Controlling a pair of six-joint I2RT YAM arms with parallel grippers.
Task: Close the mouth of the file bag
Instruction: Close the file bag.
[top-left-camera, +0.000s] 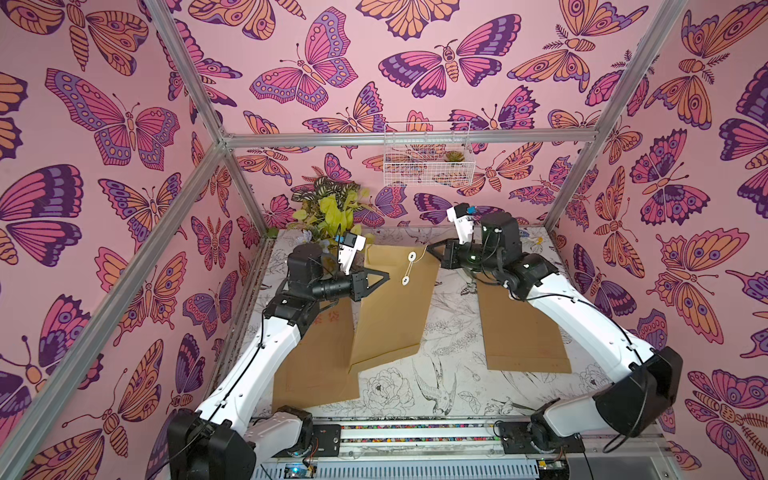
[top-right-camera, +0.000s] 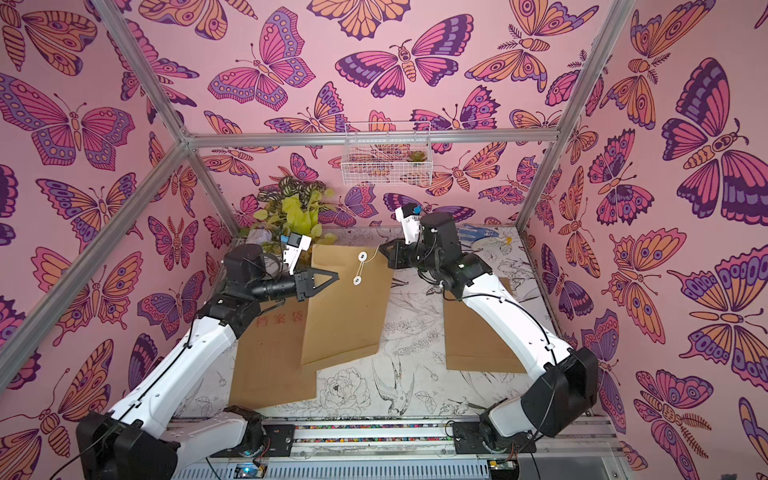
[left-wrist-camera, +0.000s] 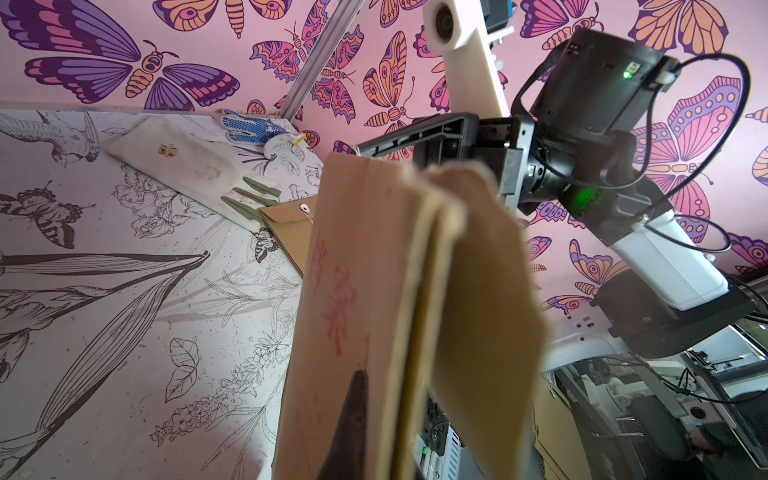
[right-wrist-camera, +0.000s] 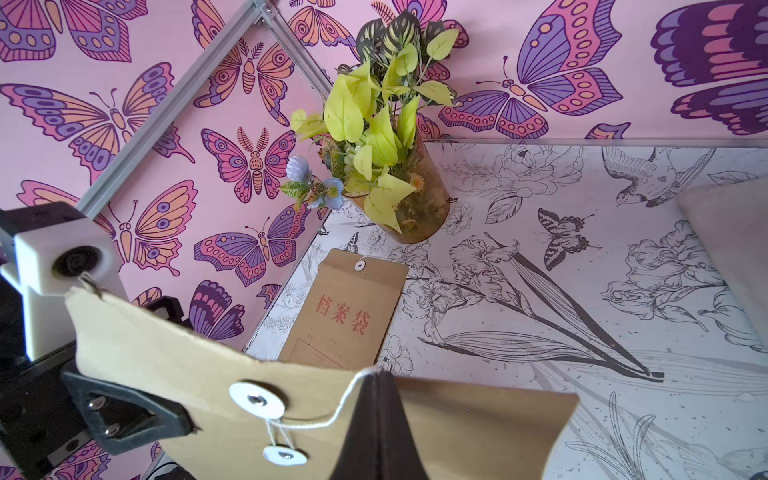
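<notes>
While the left gripper (top-left-camera: 386, 275) clamps the raised file bag (top-left-camera: 390, 316) from its 9 o'clock edge, the right gripper (top-left-camera: 429, 247) pinches its white string (top-left-camera: 419, 253) at 1 o'clock.

Both top views: high above the arms' bases, looking down and forward over the whole counter (top-left-camera: 449, 316); near-identical coverage. Left wrist view: close behind the left gripper (left-wrist-camera: 358, 386), facing past it toward the right arm (left-wrist-camera: 665, 266). Right wrist view: close behind the right gripper (right-wrist-camera: 376, 386), facing the plant (right-wrist-camera: 374, 137) beyond. Both wrist views share the file bag (left-wrist-camera: 374, 270).
</notes>
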